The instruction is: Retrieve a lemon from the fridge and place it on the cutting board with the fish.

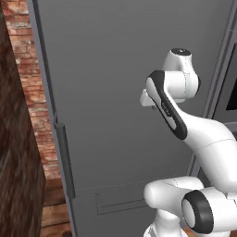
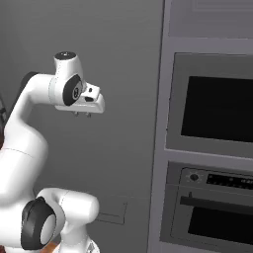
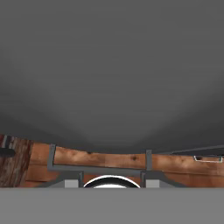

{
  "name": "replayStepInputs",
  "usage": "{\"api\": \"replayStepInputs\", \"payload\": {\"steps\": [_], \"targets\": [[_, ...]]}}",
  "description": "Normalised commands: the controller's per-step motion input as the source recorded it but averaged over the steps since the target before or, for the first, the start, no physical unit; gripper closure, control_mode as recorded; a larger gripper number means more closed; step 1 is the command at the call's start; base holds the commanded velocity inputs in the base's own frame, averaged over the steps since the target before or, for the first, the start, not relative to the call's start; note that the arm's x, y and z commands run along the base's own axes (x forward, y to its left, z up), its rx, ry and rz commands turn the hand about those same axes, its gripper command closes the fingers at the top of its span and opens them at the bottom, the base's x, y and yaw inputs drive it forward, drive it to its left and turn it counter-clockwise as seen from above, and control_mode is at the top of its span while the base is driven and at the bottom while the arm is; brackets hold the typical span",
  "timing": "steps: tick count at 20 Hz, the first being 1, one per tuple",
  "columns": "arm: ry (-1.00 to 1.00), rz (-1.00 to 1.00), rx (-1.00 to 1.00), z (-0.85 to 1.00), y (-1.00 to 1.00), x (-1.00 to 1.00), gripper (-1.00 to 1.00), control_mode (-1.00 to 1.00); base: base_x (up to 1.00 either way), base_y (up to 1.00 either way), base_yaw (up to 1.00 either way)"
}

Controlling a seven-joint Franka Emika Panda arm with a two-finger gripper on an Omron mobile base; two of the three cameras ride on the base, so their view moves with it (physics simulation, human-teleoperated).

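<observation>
The fridge point(image 1: 129, 69) is a tall dark grey cabinet straight ahead, its door closed. Its long vertical bar handle point(image 1: 65, 157) runs down the door's left edge. A drawer front outline point(image 1: 120, 201) marks its lower part. My gripper point(image 2: 82, 114) hangs in front of the door at mid height, pointing down, fingers apart with nothing between them. In the hand view the fingertips point(image 3: 52, 154) frame the door face and the floor below. The lemon, the cutting board and the fish are out of view.
A red brick wall point(image 1: 32, 92) and a dark wooden panel point(image 1: 14, 162) stand left of the fridge. A built-in oven stack point(image 2: 217, 123) with dark glass fronts sits to the right. Brown wooden floor point(image 3: 109, 159) lies under the hand.
</observation>
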Motion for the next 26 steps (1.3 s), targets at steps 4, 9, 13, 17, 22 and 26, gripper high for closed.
{"api": "replayStepInputs", "payload": {"steps": [4, 9, 13, 17, 22, 26], "targets": [[0.00, 0.00, 0.00, 0.00, 0.00, 0.00, -1.00, 1.00, -0.10, 0.00, 0.00], [0.00, 0.00, 0.00, 0.00, 0.00, 0.00, -1.00, 1.00, -0.61, 0.17, 0.00], [0.00, 0.00, 0.00, 0.00, 0.00, 0.00, -1.00, 1.00, -0.47, 0.44, 0.06], [0.00, 0.00, 0.00, 0.00, 0.00, 0.00, -1.00, 1.00, -0.23, 0.56, 0.14], [0.00, 0.00, 0.00, 0.00, 0.00, 0.00, -1.00, 1.00, 0.00, 0.48, 0.26], [0.00, 0.00, 0.00, 0.00, 0.00, 0.00, -1.00, 1.00, 0.00, 0.62, 0.29]]}}
